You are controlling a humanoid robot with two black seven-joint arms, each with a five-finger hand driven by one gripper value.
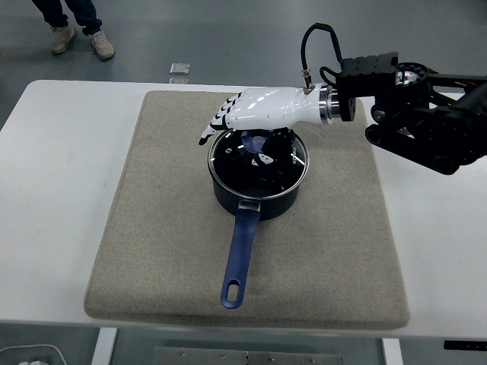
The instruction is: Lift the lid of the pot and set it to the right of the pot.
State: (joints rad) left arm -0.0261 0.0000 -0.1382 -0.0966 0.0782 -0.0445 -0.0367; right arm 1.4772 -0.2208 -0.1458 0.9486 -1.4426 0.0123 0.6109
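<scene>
The right hand (262,112) was held over the lidded pot (256,173) with fingers (217,125) stretched out flat, nothing gripped, lid (259,158) left sitting on.

Free room and obstacles. The right hand (255,114), fingers extended flat, hovers over the far rim of the pot (257,186), covering the approach to the glass lid (262,158) from above and from the right. The pot's handle (239,255) projects toward the near edge, blocking the mat (152,228) in front of it. Mat to the right of the pot lies bare, as does the mat to its left. The counter (61,190) is open on both sides.
</scene>
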